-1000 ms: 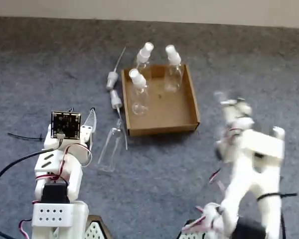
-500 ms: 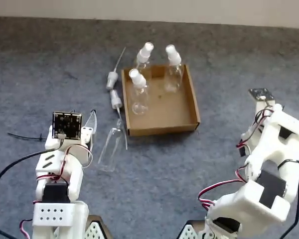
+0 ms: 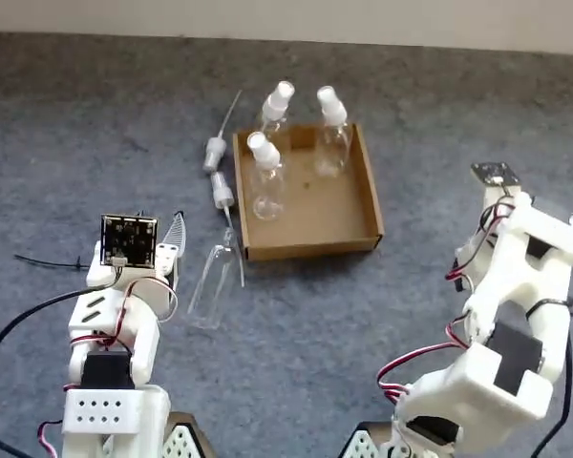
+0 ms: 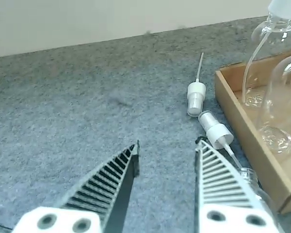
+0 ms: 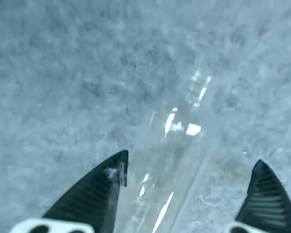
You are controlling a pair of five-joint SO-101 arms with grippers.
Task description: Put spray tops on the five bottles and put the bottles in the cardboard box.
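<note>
Two bottles lack tops. One clear plastic bottle (image 5: 184,126) lies on the grey carpet (image 5: 63,73) between the wide-spread, empty fingers of the right gripper (image 5: 190,160). A second bottle (image 3: 211,275) lies just beside the shallow brown cardboard box (image 3: 310,250), near the left gripper (image 4: 167,144), whose claw is likewise apart and empty. The step in hand looks like grasping the right-hand bottle: come down square across its body and close gently, since smooth round plastic may roll or squirt out. A white spray top (image 4: 196,97) and a second spray top (image 4: 216,133) lie loose beside the box.
</note>
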